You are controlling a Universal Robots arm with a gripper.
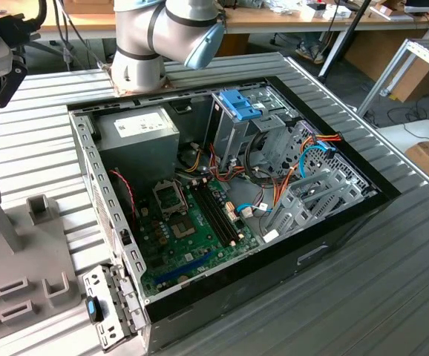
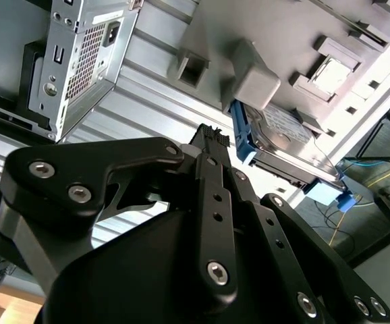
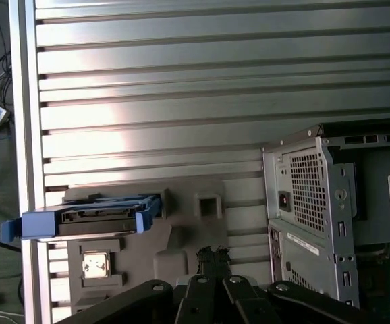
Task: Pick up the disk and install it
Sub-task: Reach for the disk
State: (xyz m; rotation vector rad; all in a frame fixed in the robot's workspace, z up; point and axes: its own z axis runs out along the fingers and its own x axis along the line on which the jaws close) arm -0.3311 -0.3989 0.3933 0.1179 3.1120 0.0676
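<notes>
The disk point(image 3: 94, 217) is a silver-grey drive edged by blue plastic rails. It stands on edge in a slot of a grey holder point(image 3: 185, 226) on the ribbed metal table. In the second wrist view the disk point(image 2: 286, 138) shows its flat metal face beside a grey block of the holder point(image 2: 252, 81). My gripper point(image 3: 213, 255) hangs above the holder, a short way off to the side of the disk and not touching it. Its black fingers are shut with nothing between them, as the second wrist view of the gripper point(image 2: 212, 133) also shows.
An open computer case point(image 1: 333, 230) lies on the table beside the holder point(image 1: 21, 252). Inside are a metal drive cage with a blue latch point(image 1: 238, 104) and a grey power-supply box point(image 1: 136, 127). A small square chip point(image 3: 95, 264) sits in the holder. The table edge point(image 3: 26, 135) is close to the disk.
</notes>
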